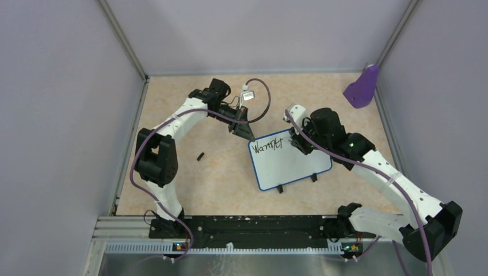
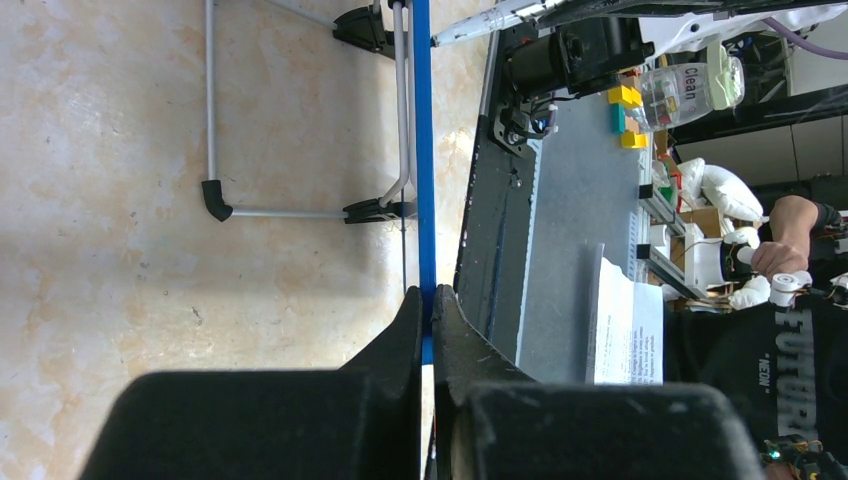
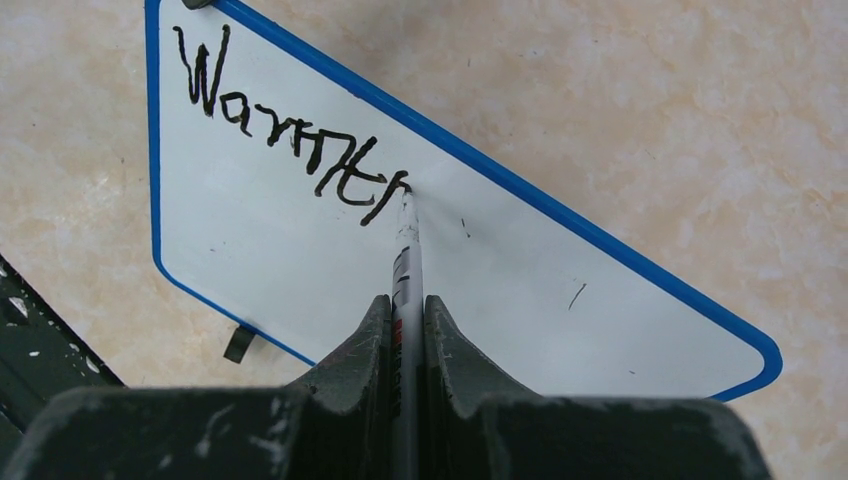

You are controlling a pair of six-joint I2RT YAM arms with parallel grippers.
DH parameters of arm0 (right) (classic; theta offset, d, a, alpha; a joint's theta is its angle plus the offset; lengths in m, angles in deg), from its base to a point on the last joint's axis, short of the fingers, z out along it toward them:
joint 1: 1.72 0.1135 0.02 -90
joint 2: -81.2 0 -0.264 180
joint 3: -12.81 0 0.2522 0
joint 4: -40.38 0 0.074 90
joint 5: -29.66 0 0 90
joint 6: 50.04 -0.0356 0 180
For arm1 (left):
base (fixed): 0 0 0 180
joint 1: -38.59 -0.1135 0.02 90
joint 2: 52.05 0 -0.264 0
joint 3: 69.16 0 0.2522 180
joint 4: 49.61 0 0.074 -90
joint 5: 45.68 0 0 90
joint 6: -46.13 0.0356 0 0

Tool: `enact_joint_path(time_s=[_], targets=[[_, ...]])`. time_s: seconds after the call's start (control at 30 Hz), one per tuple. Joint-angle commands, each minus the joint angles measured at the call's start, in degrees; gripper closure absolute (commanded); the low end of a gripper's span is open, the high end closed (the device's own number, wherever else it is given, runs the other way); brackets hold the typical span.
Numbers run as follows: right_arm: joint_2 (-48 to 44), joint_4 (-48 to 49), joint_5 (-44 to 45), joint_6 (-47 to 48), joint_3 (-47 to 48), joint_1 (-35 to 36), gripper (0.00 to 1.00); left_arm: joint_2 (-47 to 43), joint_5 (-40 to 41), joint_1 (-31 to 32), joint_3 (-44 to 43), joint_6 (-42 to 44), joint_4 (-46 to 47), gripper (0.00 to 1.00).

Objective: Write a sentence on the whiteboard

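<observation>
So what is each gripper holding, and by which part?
The left gripper pinches the small white board by its blue rim; the right gripper clamps the white marker by its barrel.

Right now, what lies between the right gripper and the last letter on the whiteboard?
Only the marker: the right gripper is shut on its barrel, and its tip meets the whiteboard at the end of the writing. The right wrist view shows this.

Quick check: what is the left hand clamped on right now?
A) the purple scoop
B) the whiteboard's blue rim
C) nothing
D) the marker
B: the left hand is shut on the blue rim of the whiteboard; the marker sits in the right hand.
</observation>
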Motion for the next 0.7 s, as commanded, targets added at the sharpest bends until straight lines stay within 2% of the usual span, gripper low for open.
enact_joint_path(time_s=[0.0, 0.2, 0.43, 0.67], targets=[[-1.87, 0.57, 3.31, 0.85, -0.78, -1.08, 1.0, 0.84, 0.85, 1.28, -0.7, 1.2, -0.37, 1.0], [-2.62, -0.54, 2.79, 1.67, -2.1, -1.22, 1.0, 0.96, 0.87, 1.27, -0.76, 1.12, -0.34, 1.0], [-1.34, -3.18, -2.14, 3.42, -2.86, -1.18, 1.0, 0.88, 0.94, 1.28, -0.63, 1.19, -0.26, 1.0], [-1.78, -3.75, -4.27, 3.48, 0.25, -1.27, 1.0, 1.03, 0.96, 1.35, -0.63, 1.2, -0.3, 1.0]])
